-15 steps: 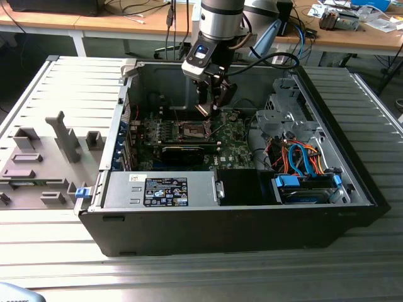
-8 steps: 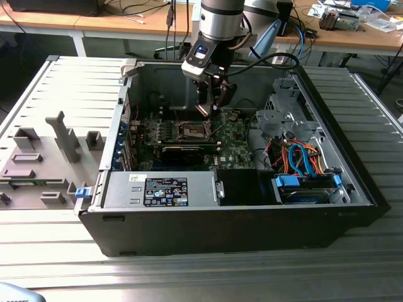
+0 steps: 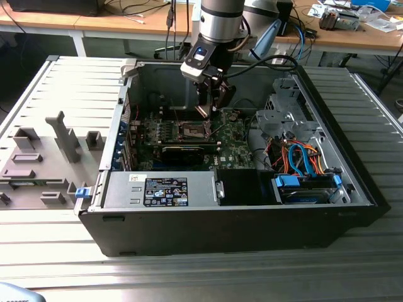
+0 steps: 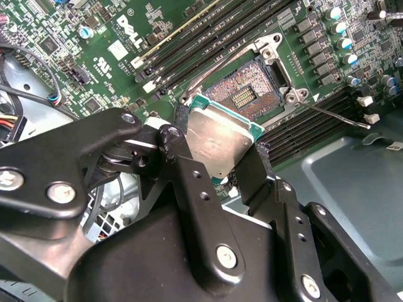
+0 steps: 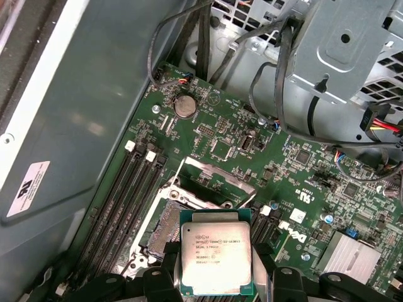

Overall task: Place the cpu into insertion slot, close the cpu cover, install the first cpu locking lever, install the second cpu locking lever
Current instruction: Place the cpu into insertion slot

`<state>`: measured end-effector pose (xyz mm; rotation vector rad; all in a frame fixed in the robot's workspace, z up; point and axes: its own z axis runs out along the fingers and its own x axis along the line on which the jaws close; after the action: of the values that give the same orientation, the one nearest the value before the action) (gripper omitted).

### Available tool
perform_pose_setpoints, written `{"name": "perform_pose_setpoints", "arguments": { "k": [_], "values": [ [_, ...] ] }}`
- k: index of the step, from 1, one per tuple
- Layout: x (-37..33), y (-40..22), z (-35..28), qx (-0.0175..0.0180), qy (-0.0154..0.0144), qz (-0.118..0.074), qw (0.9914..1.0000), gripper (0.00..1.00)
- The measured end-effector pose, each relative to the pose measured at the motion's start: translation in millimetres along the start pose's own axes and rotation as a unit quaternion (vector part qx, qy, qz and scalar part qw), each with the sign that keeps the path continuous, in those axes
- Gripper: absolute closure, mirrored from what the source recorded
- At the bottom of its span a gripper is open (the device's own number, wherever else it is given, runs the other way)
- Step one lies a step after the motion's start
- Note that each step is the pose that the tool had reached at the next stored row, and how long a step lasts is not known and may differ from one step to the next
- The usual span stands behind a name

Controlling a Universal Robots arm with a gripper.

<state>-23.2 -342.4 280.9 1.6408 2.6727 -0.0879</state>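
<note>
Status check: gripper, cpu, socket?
Black gripper shut on flat square silver-topped cpu. Cpu hangs above small square dark insertion slot on green motherboard, not seated. Thin silver metal cpu cover swung open, slot unobstructed.

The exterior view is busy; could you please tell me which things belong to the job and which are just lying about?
Job: gripper holding the cpu; insertion slot; cpu cover, open.
Lying about: grey blocks on the table; power supply; blue and orange cables.

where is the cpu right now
The square silver-topped cpu is clamped in the black end effector, poised near the dark square insertion slot on the green motherboard, in both wrist views.
</note>
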Motion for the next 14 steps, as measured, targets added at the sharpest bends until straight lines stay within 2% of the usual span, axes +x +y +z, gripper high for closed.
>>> {"name": "perform_pose_setpoints", "arguments": {
  "k": [2, 4, 14],
  "values": [
    [0.0, 0.0, 0.1, 0.0, 0.0, 0.001, 1.0, 0.45],
    [0.1, 0.2, 3.9, 0.0004, 0.0005, 0.011, 0.99994, 0.45],
    [0.1, 0.2, 4.4, 0.0004, 0.0005, 0.011, 0.99994, 0.45]
  ]
}}
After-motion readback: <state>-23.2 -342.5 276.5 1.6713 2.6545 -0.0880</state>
